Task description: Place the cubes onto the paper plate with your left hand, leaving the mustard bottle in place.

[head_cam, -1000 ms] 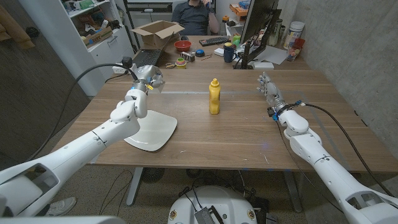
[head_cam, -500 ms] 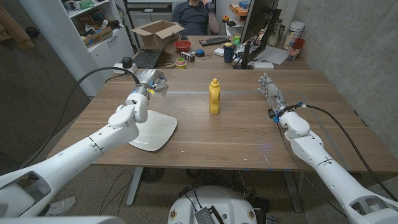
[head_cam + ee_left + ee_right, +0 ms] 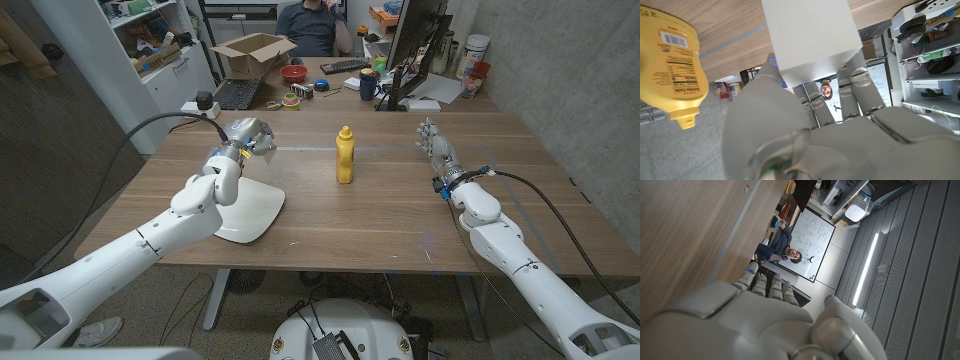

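My left hand [image 3: 246,137] grips a white cube [image 3: 810,35] above the table, just beyond the far edge of the plate [image 3: 248,212]. The mustard [image 3: 344,155] stands upright to its right. My right hand [image 3: 435,148] waits far right, fingers straight and together, holding nothing.

The table [image 3: 380,215] is wood with a matt, streaky brown grain. The cube [image 3: 810,32] that the left hand [image 3: 245,134] grips looks matt, smooth and white. Just beyond the fingers, the mustard bottle [image 3: 344,156] is glossy yellow plastic with a paper label. Both hands, the right hand [image 3: 434,144] included, have smooth, light grey, faintly shiny plastic shells. Near the left wrist, the paper plate [image 3: 250,212] is matt white.
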You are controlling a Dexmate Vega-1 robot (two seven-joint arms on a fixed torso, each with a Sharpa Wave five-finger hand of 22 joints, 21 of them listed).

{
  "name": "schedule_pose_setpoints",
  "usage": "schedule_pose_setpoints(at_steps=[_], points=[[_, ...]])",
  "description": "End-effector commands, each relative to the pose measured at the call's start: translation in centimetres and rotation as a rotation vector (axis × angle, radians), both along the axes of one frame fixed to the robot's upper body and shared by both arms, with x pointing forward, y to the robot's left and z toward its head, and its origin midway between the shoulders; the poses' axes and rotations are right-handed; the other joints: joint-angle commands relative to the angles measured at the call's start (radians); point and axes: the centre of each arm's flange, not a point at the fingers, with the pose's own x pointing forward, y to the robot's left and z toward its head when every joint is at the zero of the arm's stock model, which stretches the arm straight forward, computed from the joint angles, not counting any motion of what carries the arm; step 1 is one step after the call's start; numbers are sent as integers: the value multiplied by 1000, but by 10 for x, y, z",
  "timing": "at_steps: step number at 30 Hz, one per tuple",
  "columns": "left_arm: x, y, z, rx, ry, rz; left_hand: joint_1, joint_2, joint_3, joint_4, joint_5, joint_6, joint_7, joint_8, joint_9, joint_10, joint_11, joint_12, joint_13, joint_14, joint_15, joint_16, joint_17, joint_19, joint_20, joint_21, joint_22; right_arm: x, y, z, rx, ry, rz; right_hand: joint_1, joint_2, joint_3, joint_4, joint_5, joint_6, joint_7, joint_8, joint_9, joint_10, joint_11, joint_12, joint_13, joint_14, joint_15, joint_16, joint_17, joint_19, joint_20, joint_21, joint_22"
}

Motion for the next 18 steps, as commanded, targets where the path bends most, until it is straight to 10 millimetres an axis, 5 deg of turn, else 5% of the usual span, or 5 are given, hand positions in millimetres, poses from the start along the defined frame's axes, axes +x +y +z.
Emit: schedule_pose_setpoints(at_steps=[1, 18], points=[[-15, -8, -8, 34, 36, -24, 162, 148, 37, -27, 7, 11, -1, 8, 1, 7, -4, 6, 3, 327, -438, -3, 2, 17, -128, 8, 4, -9, 0, -6, 6, -6, 1, -1, 12, -3, 1, 5, 4, 2, 5, 4, 2, 5, 5, 2, 4, 1, 4, 3, -17, 1, -6, 5], [-39, 1, -32, 69, 56, 27, 160, 150, 38, -24, 7, 23, 6, 13, 1, 10, -3, 10, 1, 331, -437, -8, 7, 14, -127, 15, 4, -27, 3, -14, 4, -14, -8, 0, 13, -4, 1, 6, 4, 2, 5, 4, 2, 3, 5, 2, 4, 0, 4, 3, -16, 0, -11, 5]])
